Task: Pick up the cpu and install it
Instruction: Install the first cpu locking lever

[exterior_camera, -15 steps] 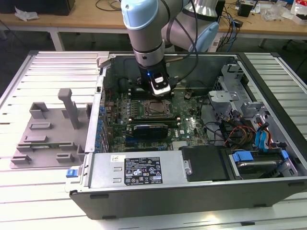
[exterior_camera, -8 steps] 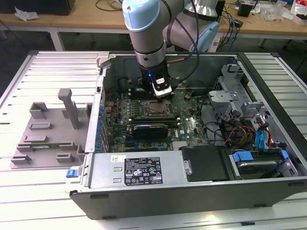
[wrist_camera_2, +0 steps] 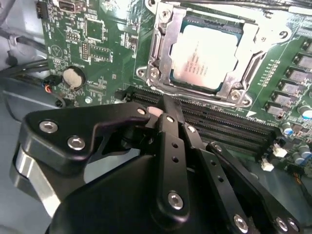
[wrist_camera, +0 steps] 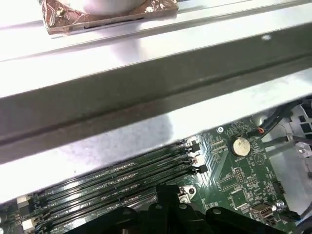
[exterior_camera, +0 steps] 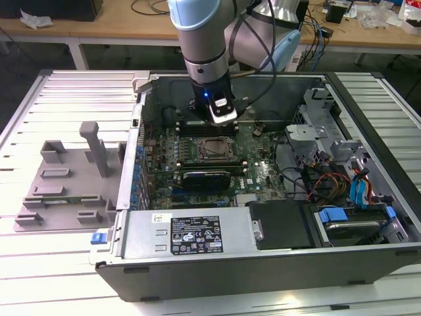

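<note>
Inside the socket (wrist_camera_2: 207, 58), at six o'clock from the gripper (wrist_camera_2: 170, 109), sits the cpu (wrist_camera_2: 210, 56); the fingers look clenched, holding nothing.

One cpu (wrist_camera_2: 210, 56) sits in one socket (wrist_camera_2: 161, 46), beside one coin battery (wrist_camera_2: 74, 76) on one motherboard (wrist_camera_2: 107, 48).

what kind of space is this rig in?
Likely an electronics lab or assembly test bench: an opened desktop PC case lies on a slatted metal table, a grey parts fixture sits beside it, and cluttered workbenches stand behind.
</note>
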Available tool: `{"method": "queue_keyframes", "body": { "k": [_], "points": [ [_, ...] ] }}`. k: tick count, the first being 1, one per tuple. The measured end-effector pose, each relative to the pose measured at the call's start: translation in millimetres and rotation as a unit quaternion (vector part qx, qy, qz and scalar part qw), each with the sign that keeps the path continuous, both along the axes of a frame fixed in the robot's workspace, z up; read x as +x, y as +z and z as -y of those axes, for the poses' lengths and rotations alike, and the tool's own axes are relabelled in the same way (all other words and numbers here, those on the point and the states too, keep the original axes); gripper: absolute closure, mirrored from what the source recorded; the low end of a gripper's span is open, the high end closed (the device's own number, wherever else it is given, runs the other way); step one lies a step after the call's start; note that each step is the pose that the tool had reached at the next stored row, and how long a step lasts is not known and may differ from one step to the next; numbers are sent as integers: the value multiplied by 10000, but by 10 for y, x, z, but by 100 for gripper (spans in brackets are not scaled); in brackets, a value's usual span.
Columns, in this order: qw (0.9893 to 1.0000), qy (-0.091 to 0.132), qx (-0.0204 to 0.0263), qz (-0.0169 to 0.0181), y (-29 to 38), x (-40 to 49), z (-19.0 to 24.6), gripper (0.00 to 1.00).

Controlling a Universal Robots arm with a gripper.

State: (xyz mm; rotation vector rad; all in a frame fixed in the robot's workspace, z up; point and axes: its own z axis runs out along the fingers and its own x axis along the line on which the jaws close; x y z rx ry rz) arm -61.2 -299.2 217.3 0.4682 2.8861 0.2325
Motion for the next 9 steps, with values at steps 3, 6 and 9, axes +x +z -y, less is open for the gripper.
{"method": "queue_keyframes", "body": {
  "k": [3,6,9],
  "points": [
    [9998,0,-174,-5,1,0,13,89],
    [9989,0,-467,-40,2,-1,52,89],
    [9970,2,-761,-101,1,-1,82,89]
  ]
}}
